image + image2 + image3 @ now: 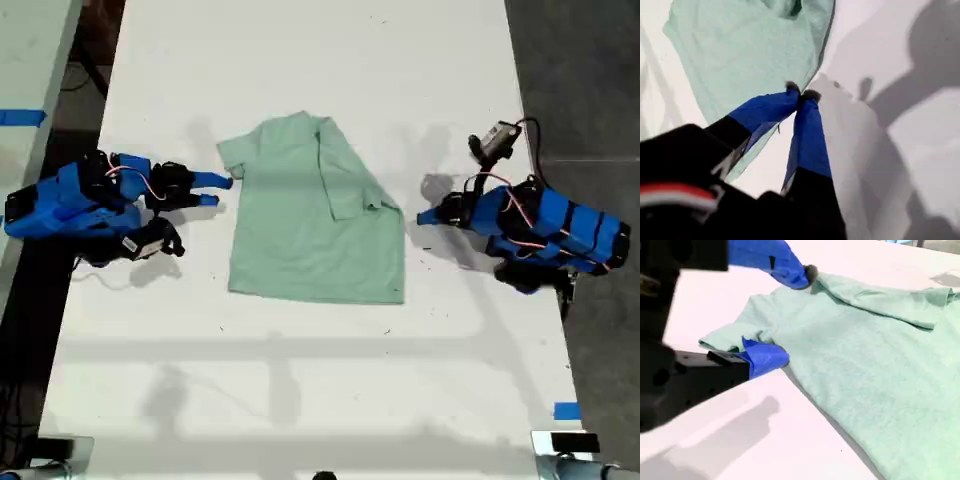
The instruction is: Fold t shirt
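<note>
Mint-green thin cotton t shirt lies centre of the exterior view, one sleeve folded in; more folds remain. My first gripper is clenched empty; my second gripper gapes at the other sleeve.

One t shirt lies on one white table, pale mint-green and showing one free short sleeve toward the exterior view's left. Two blue arms are in view, each with one gripper: my first gripper at the exterior view's right and my second gripper at its left. Two blue tape strips show, one at the exterior view's left edge and one near its lower right.
</note>
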Available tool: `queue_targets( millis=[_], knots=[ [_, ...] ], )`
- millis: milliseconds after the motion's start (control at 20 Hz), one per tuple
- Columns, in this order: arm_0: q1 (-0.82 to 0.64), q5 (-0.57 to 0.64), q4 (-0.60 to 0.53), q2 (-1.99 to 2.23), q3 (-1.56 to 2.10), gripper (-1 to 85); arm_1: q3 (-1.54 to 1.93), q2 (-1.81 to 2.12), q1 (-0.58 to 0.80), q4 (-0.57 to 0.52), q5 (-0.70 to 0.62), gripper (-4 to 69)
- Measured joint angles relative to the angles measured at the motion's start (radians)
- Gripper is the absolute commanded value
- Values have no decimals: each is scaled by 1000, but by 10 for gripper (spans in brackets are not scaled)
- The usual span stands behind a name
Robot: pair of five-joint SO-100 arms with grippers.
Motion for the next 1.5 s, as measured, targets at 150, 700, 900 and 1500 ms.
queue_targets(
  millis=[150,700,900,1500],
  knots=[
    [97,78,-21,2,3,-1,2,0,2,11,32,21],
    [-132,337,-26,-431,-311,190,2,0,0,14,34,21],
    [-457,615,-103,-966,-494,198,2,0,0,14,34,21],
    [-594,744,-175,-1829,-1037,104,2,0,0,14,32,21]
  ],
)
